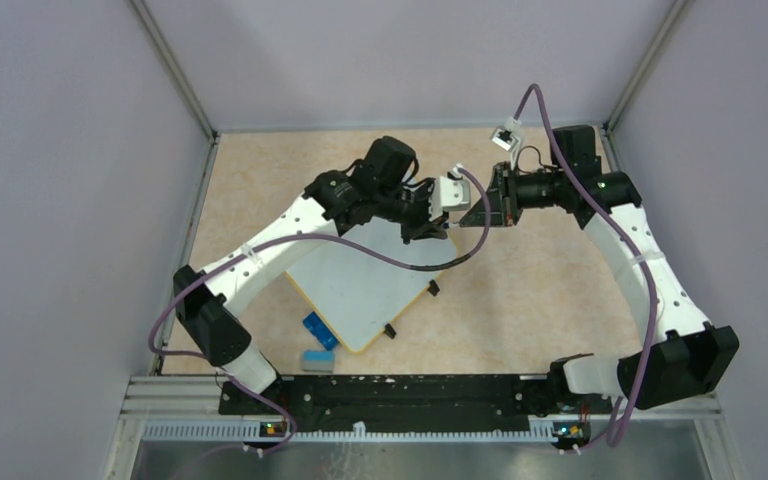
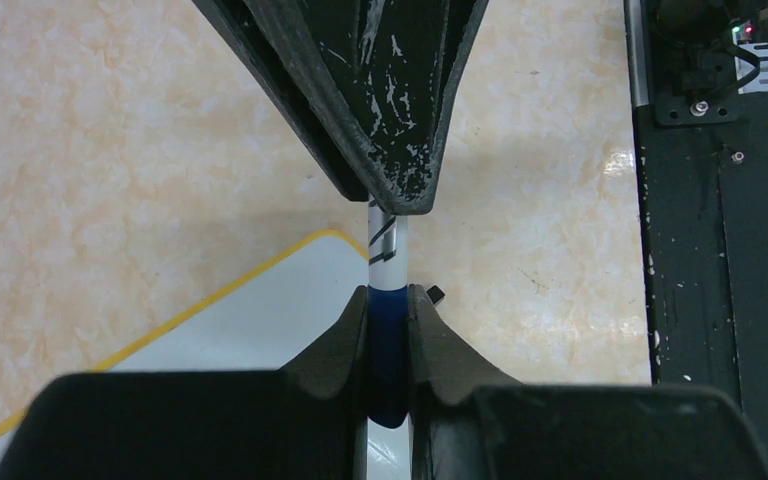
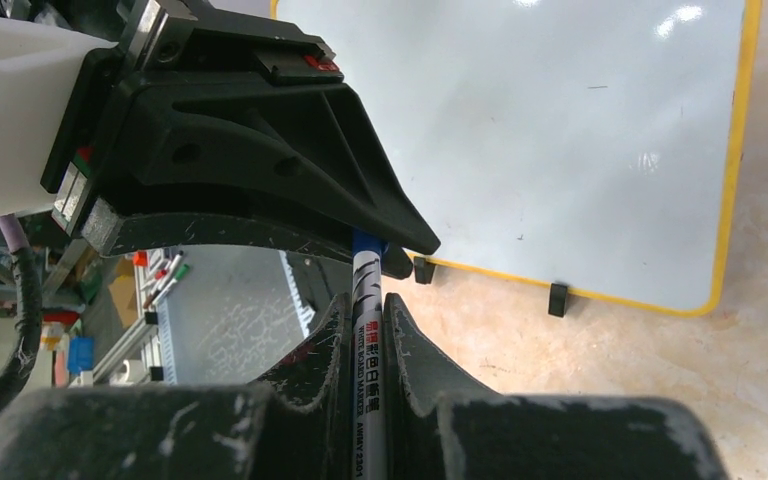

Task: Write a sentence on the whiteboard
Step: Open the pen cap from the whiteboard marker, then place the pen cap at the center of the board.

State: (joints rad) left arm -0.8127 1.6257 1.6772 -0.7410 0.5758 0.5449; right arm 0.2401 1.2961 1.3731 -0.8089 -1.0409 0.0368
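Note:
The whiteboard [image 1: 360,290] lies flat on the table with its yellow rim and two black clips [image 3: 558,298] on one edge; it also shows in the left wrist view [image 2: 250,325] and the right wrist view [image 3: 560,130]. No blue sentence shows on it. Above its far corner both grippers meet on one whiteboard marker [image 3: 367,330]. My left gripper [image 2: 388,295] is shut on the marker's blue cap [image 2: 388,345]. My right gripper [image 3: 365,305] is shut on the white barrel [image 2: 385,250]. In the top view the left gripper [image 1: 438,218] and right gripper [image 1: 480,214] face each other.
A blue eraser [image 1: 320,331] and a pale blue block [image 1: 317,360] lie by the board's near corner. A black rail [image 1: 380,393] runs along the table's near edge, also in the left wrist view [image 2: 710,260]. Grey walls enclose the table on three sides.

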